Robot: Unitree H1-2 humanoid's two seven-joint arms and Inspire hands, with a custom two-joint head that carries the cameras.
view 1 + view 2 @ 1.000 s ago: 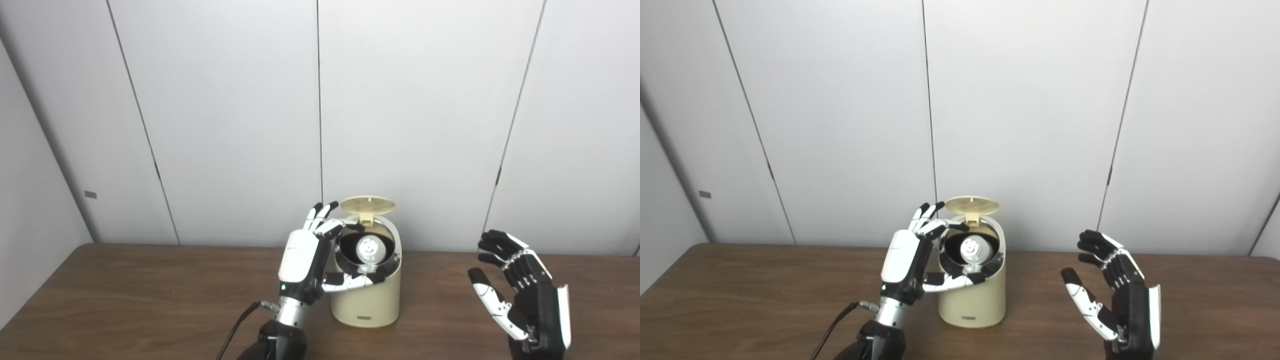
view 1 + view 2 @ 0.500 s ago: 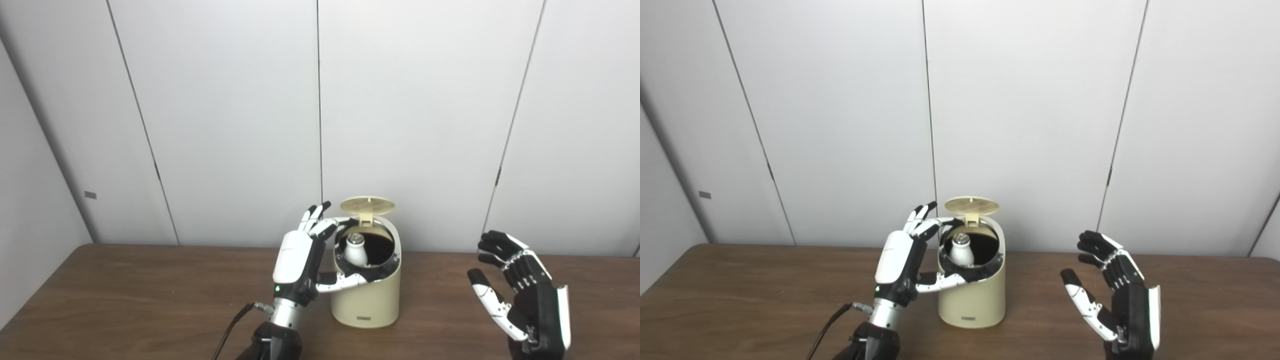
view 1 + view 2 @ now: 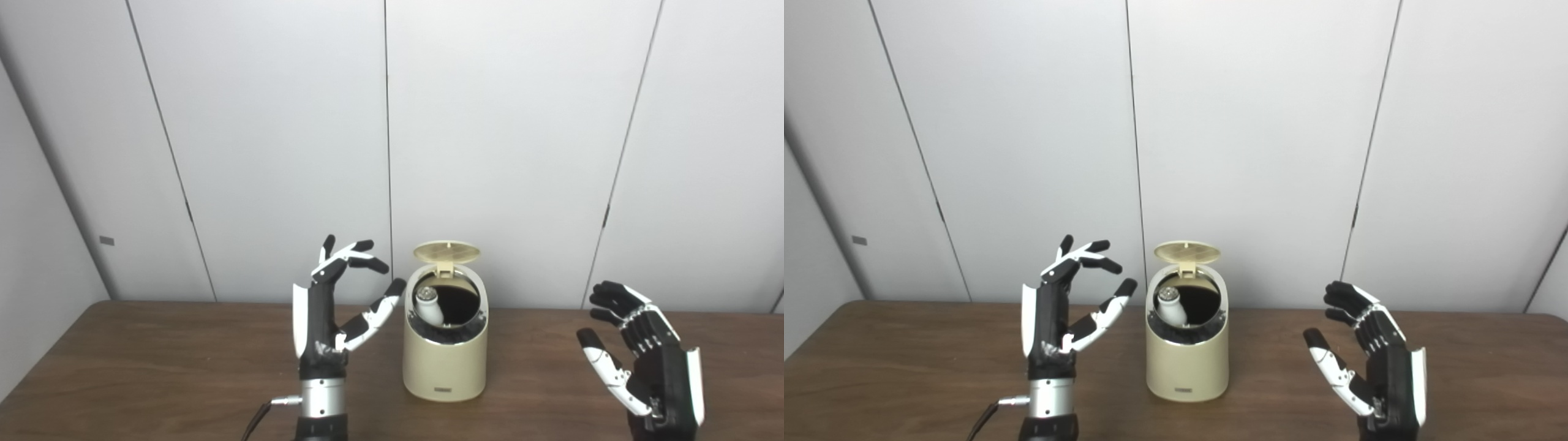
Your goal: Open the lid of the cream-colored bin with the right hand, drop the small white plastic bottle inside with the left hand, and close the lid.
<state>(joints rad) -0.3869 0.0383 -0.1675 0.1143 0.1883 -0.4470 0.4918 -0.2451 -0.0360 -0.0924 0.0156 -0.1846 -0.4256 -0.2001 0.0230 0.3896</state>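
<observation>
A: Where do we have the small white plastic bottle [image 3: 427, 304] now?

B: Inside the cream-colored round plastic bin [image 3: 445, 355] — it leans against the left inner wall, and its cap end is near the rim. The round ribbed lid [image 3: 446, 251] stands up on its hinge at the back.

A: And our hands?

B: Our left hand [image 3: 331, 315] is beside the bin on its left, not touching it, fingers spread and holding nothing. Our right hand [image 3: 637, 355] waits well apart on the right, also with fingers apart and empty.

A: So only closing is left, we think. What can go wrong?

B: The bottle sits high. If the lid comes down on its top, the lid may not shut fully — or it jams. Also, the bin looks light; a push from the side and not from above could slide it on the brown wooden table [image 3: 153, 367] or tip it.
</observation>
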